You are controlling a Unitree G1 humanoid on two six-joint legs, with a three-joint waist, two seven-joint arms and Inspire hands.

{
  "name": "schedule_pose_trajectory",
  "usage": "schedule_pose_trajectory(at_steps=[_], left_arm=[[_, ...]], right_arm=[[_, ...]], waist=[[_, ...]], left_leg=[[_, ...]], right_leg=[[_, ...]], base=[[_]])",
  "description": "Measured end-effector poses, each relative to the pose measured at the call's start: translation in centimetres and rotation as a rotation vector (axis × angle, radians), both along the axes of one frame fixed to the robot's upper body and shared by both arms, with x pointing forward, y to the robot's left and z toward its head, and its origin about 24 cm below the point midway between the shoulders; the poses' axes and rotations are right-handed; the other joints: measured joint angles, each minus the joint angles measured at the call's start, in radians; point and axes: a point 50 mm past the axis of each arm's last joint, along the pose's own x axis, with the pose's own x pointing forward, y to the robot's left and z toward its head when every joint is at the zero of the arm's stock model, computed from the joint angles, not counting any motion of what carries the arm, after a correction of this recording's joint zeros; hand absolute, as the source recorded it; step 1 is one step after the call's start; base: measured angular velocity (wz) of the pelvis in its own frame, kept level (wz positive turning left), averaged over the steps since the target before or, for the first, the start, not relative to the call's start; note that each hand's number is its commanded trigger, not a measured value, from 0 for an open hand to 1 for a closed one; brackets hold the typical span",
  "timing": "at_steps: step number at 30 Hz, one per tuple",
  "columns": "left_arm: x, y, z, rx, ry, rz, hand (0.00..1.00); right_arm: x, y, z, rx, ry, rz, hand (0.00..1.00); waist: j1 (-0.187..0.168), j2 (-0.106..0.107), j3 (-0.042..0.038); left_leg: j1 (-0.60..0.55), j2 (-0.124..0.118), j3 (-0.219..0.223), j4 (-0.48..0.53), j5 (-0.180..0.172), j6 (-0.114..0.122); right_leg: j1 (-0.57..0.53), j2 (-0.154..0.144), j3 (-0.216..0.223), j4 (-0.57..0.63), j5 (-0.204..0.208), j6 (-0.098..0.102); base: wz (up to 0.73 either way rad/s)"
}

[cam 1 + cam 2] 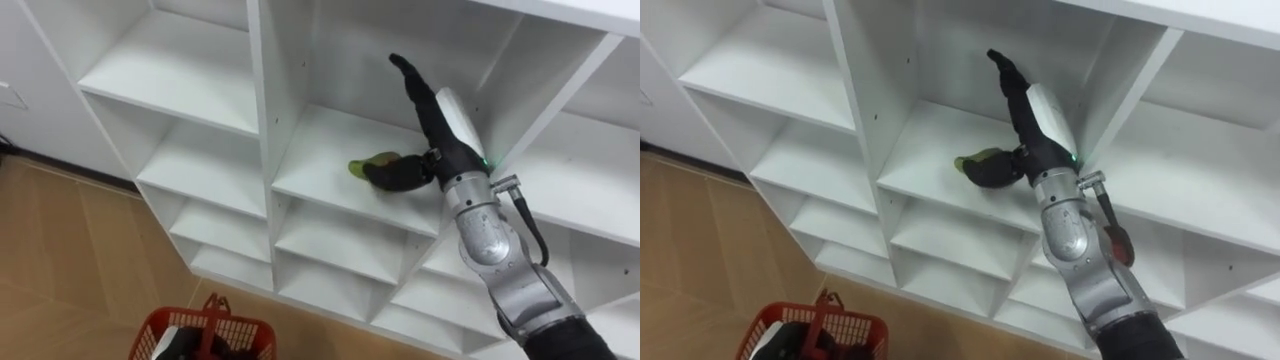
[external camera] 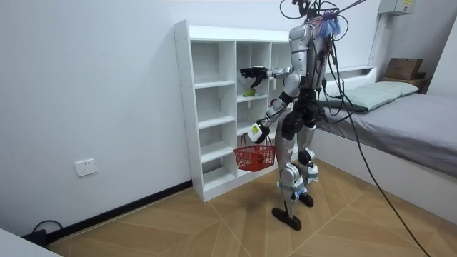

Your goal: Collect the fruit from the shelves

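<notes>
Sideways, the green fruit (image 1: pixel 368 164) points left beside the right robot hand (image 1: pixel 453 125).

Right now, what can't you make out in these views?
- Green fruit: in the eye views, the right hand has its thumb over most of it, so the fruit's kind and whether they touch are unclear.
- Red basket: in the eye views, the bottom edge cuts it off and the dark contents are unreadable.
- Left hand: in the room view, it is too small to read its hold on the basket.
</notes>
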Motion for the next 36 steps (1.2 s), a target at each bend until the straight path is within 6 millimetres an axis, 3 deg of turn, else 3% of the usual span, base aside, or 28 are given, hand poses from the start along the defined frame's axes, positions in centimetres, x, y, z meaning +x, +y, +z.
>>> schedule_pose_trajectory(at_steps=[7,36], left_arm=[[-0.1,-0.1,-0.1,0.006,0.023,-0.001,1.00],[0.6,-0.6,-0.2,-0.001,0.021,-0.020,1.00]], right_arm=[[0.0,-0.1,-0.9,-0.012,0.057,-0.018,0.00],[-0.4,0.5,-2.7,-0.059,0.200,0.058,0.00]], waist=[[0.000,0.000,-0.0001],[-0.001,-0.006,0.0025]], left_leg=[[-0.010,0.000,-0.011,0.002,0.000,0.000],[-0.033,-0.010,-0.011,0.013,0.001,0.000]], right_leg=[[-0.003,-0.003,-0.019,0.000,0.000,0.000],[-0.017,-0.014,-0.024,0.001,-0.008,0.001]], base=[[0.05],[0.00]])
